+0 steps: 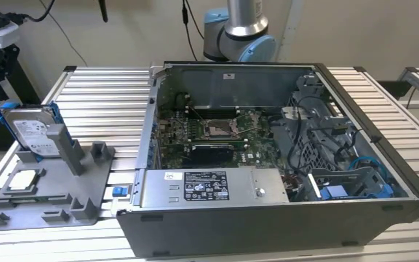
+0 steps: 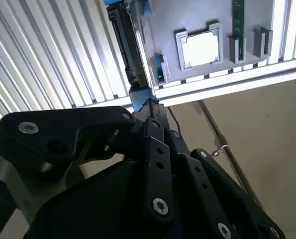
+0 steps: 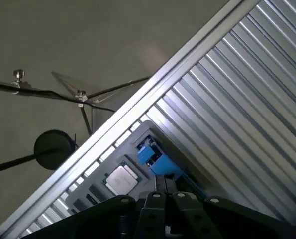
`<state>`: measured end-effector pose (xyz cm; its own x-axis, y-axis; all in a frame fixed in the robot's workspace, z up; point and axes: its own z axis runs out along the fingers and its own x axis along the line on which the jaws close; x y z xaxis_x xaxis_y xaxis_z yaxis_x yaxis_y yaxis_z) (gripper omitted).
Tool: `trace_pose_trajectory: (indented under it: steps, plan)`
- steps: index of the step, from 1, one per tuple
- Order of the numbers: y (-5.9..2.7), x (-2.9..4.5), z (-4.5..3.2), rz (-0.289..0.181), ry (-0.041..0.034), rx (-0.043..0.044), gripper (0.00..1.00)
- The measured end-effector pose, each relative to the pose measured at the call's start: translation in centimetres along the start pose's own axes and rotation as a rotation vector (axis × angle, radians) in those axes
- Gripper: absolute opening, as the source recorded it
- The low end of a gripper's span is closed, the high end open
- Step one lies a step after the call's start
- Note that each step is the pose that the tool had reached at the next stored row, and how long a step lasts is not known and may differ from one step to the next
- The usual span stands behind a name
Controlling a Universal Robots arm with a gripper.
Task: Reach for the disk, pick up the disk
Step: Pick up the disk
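The gripper [image 2: 148,105] is hanging over the table [image 2: 48,55] edge, carrying nothing; it is clenched. It is pointing toward the disk [image 1: 31,130] and is apart from it. The disk is standing on edge in a slot of the grey fixture [image 1: 60,188], at the exterior view's left, outside the case [image 1: 268,229], with a post [image 1: 67,147] rising just beside it. The chip [image 1: 24,180] is lying flat nearby on the fixture. Likely trouble: an off-line descent would be striking the post or tipping the disk. Gripping the blue bracket [image 3: 152,157] alone would be inviting flex and a slip.
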<state>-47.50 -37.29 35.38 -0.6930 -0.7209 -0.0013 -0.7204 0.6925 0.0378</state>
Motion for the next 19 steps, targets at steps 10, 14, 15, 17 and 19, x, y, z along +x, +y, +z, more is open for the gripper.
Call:
trace_pose_trajectory:
  steps: [10, 14, 15, 17, 19]
  plan:
    - [0.00, 0.00, 0.00, -0.179, 0.0067, -0.0002, 0.00]
    - [0.00, 0.00, 0.00, -0.207, 0.0078, -0.0002, 0.00]
    - [0.00, 0.00, 0.00, -0.207, 0.0078, -0.0002, 0.00]
    - [0.00, 0.00, 0.00, -0.207, 0.0078, -0.0002, 0.00]
    - [0.00, 0.00, 0.00, -0.207, 0.0079, -0.0003, 0.00]
